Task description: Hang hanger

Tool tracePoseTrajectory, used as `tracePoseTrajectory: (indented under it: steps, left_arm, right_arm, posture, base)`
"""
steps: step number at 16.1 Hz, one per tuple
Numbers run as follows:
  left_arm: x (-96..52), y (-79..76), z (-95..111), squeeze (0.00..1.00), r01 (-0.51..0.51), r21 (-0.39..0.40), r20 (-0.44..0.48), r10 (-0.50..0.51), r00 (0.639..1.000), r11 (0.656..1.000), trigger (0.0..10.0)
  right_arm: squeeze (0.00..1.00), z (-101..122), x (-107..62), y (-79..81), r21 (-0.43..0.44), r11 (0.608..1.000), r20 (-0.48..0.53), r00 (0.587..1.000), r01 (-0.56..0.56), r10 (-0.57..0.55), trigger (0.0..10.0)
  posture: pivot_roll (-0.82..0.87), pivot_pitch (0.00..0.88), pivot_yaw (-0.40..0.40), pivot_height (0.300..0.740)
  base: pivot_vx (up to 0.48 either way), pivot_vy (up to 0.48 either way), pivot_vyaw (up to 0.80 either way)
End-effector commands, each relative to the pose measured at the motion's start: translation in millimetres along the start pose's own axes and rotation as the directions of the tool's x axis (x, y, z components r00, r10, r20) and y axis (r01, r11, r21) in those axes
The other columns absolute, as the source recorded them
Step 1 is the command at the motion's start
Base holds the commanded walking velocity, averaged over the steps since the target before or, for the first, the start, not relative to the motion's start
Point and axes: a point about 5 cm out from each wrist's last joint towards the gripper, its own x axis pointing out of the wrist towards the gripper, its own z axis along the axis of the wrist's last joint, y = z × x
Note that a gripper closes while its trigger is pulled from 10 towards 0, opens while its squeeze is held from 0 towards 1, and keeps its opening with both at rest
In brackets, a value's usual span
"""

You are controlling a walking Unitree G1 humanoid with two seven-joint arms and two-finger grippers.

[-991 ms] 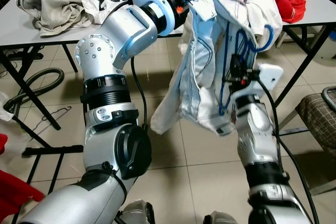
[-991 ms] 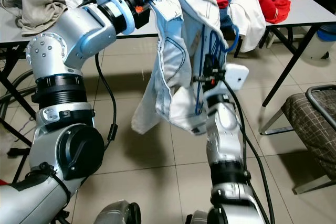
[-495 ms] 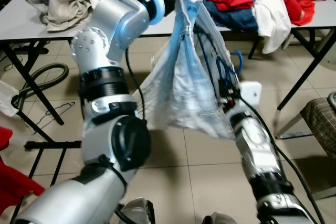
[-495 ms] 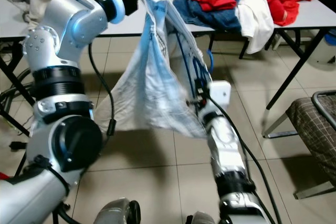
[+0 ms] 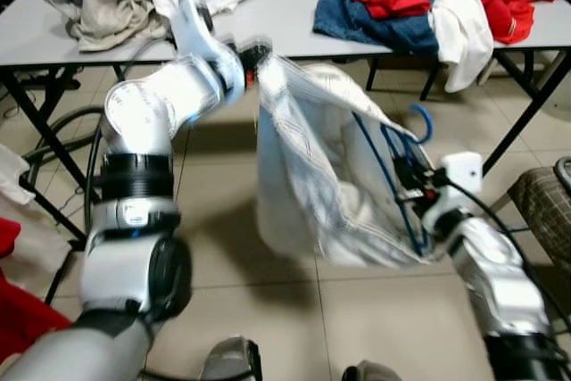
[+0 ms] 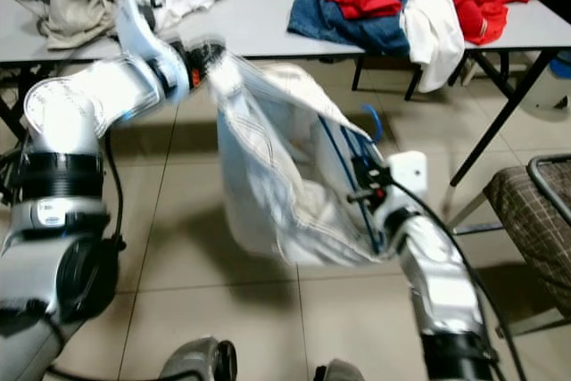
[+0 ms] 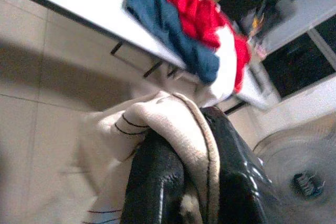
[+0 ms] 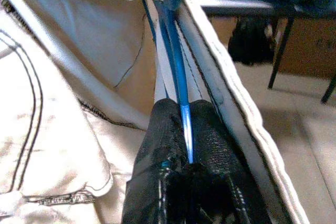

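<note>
Hanging mid-frame betw. both arms, a white stitched cloth garment (image 5: pixel 312 176) is pinched by the left gripper (image 7: pixel 181 182), jaws clenched on its hem. A thin blue plastic hanger (image 8: pixel 176 61) inside it is clamped by the right gripper (image 8: pixel 187 145), below the grey table (image 5: pixel 285 15).

two silver arms, black ribbed joint bands, black cables, white wrist block, black fingers (image 8: pixel 173 145)

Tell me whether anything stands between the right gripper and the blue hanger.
Nothing does: the right gripper is already shut on the blue hanger, inside the white garment whose edge the left gripper pinches.
</note>
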Motion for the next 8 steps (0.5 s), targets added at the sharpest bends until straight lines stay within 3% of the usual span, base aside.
tracePoseTrajectory:
  steps: [1,2,3,5,7,8]
  left_arm:
    - [-12.4,14.8,16,0.00,-0.070,0.139,0.100,0.056,0.993,0.988,0.0]
    - [-12.8,28.2,-2,0.00,-0.093,0.256,0.044,0.085,0.995,0.962,0.0]
    - [-12.8,34.9,-10,0.00,-0.107,0.314,0.021,0.106,0.994,0.943,0.0]
    - [-15.8,63.1,-53,0.00,-0.120,0.536,-0.105,0.207,0.973,0.835,0.0]
    - [-18.9,77.0,-82,0.00,-0.069,0.664,-0.191,0.259,0.947,0.744,0.0]
    - [-20.4,83.6,-98,0.00,-0.036,0.687,-0.236,0.270,0.933,0.726,0.0]
  right_arm:
    - [0.00,16,-17.9,-31.3,0.026,0.994,0.027,0.993,0.111,-0.111,10.0]
    - [0.00,26,-24.5,-37.8,0.056,0.991,0.026,0.992,0.121,-0.123,10.0]
    - [0.00,31,-26.7,-39.8,0.061,0.990,0.026,0.992,0.125,-0.127,10.0]
    - [0.00,52,-31.3,-41.1,0.086,0.990,0.051,0.992,0.111,-0.115,10.0]
    - [0.00,67,-28.6,-30.7,0.078,0.996,0.072,0.996,0.048,-0.053,10.0]
    - [0.00,76,-26.8,-24.1,0.071,0.997,0.072,0.997,0.010,-0.015,10.0]
  posture:
    - [-0.11,0.000,0.031,0.740]
    - [-0.11,0.000,0.031,0.740]
    - [-0.11,0.000,0.031,0.740]
    - [-0.12,0.000,0.028,0.740]
    - [-0.12,0.000,0.023,0.740]
    - [-0.12,0.000,0.019,0.740]
  base:
    - [0.000,0.000,0.00]
    - [0.000,0.000,0.00]
    - [0.000,0.000,0.00]
    - [0.000,0.000,0.00]
    - [0.000,0.000,0.00]
    - [0.000,0.000,0.00]
